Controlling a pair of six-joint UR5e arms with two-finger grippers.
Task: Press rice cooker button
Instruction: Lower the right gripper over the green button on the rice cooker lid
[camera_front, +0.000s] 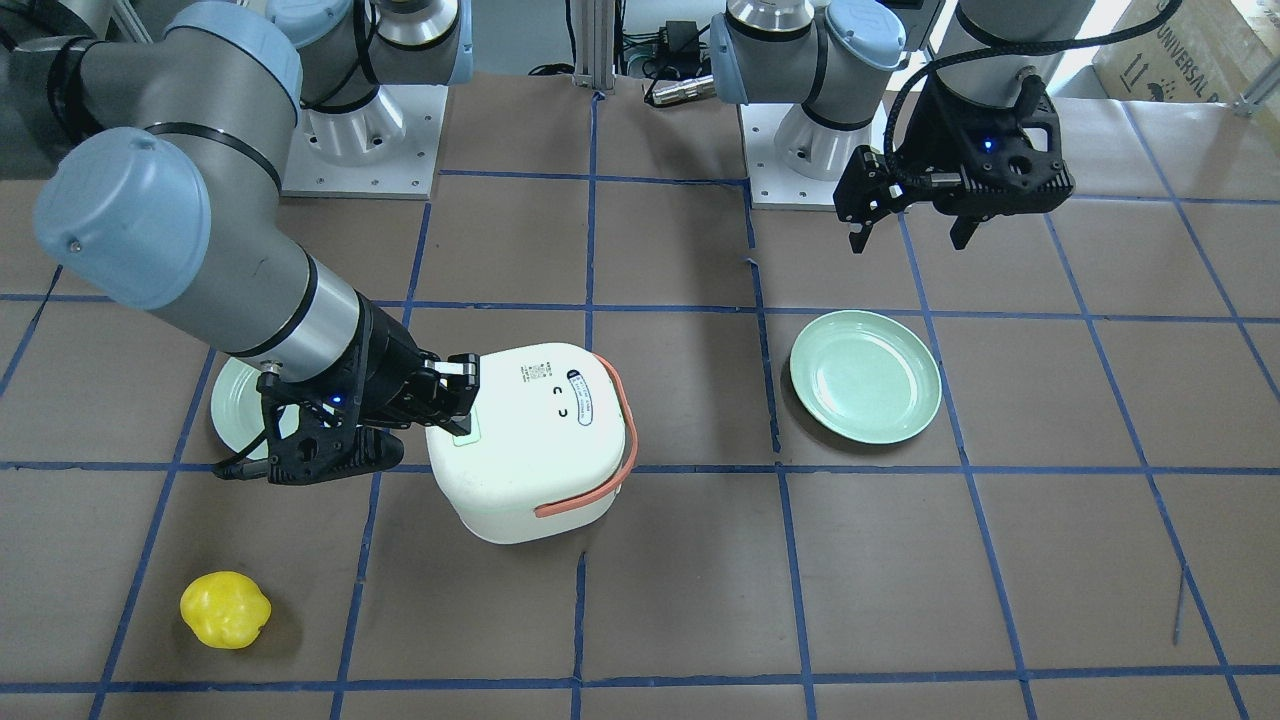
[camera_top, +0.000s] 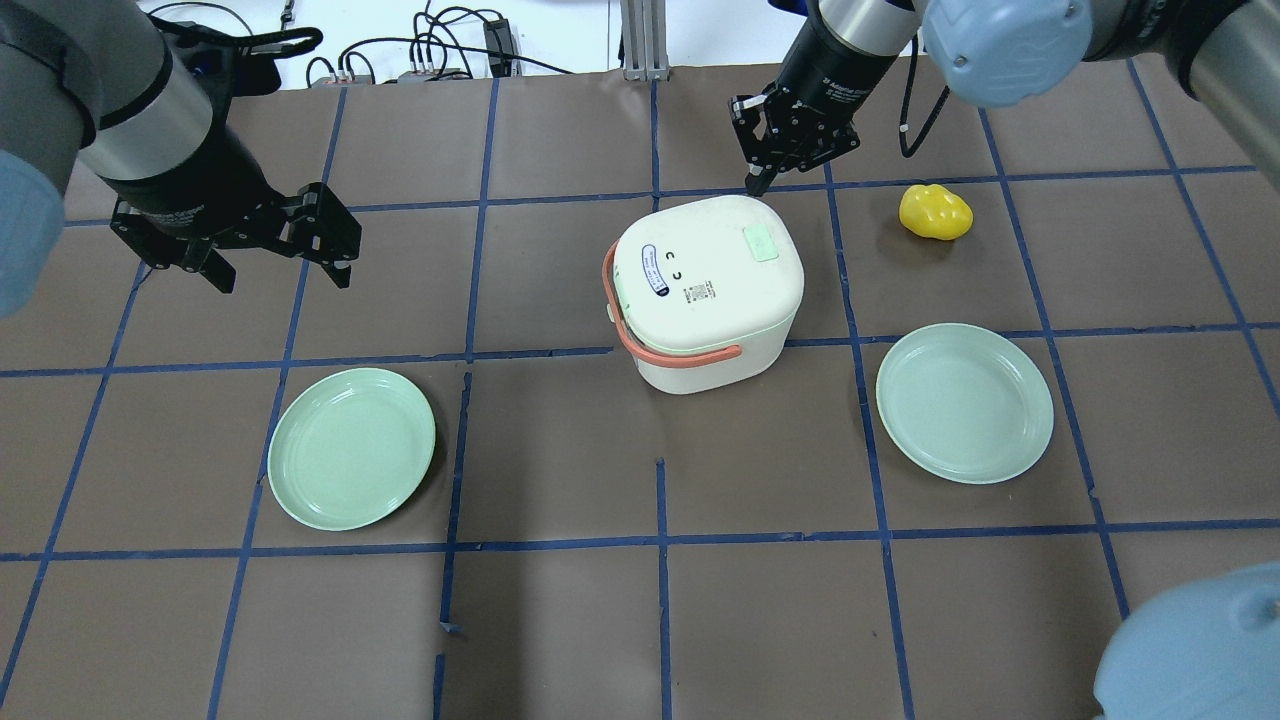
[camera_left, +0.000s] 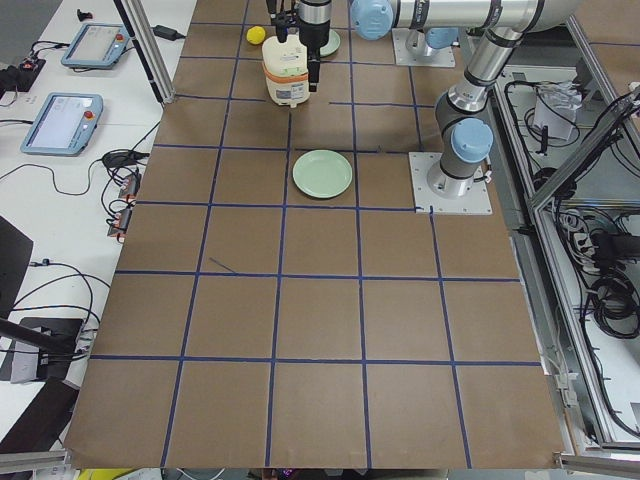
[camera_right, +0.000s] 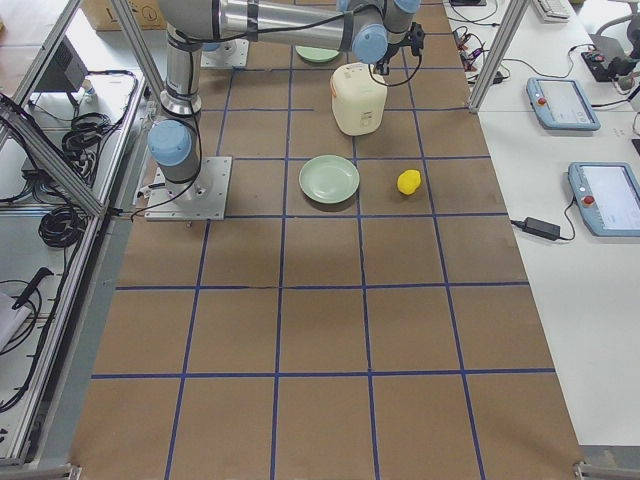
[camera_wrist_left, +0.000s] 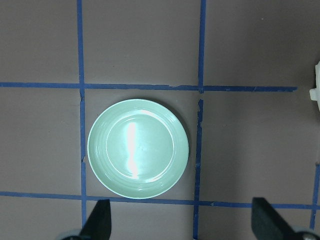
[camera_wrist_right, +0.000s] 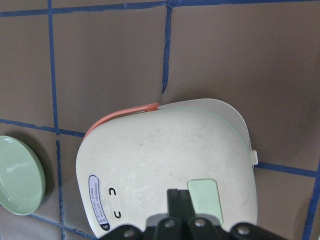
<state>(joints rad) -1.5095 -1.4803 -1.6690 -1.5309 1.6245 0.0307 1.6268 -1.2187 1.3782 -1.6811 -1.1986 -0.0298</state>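
- Brown tabletop (camera_top: 560, 620), ruled into squares by blue tape (camera_top: 660, 540), fills the overhead view, and all clock directions below are read in that view.
- At 10 o'clock from the rice cooker (camera_top: 710, 300) and well apart from it, the left hand (camera_top: 280, 272) hangs above the tabletop. Its fingers are spread wide with nothing between them, and its wrist camera looks straight down on a plate.
- That left plate (camera_top: 350, 448), pale green and bare, lies flat at 8 o'clock from the cooker.
- The rice cooker stands upright near the middle of the tabletop, between the two plates, with its white lid (camera_top: 700, 265) down. Its salmon handle (camera_top: 680, 352) is folded down around the 6 and 9 o'clock sides.
- A mint-green button (camera_top: 761, 243) sits in the lid's 1 o'clock corner.
- The right hand (camera_top: 757, 183) reaches in at 12 o'clock of the cooker with its fingers pressed together, gripping nothing. In its wrist view the tips are just beside the button; whether they touch the lid cannot be told.
- A yellow lump (camera_top: 935, 212) lies at 2 o'clock from the cooker.
- The right plate (camera_top: 965, 402), also pale green and bare, lies at 4 o'clock.
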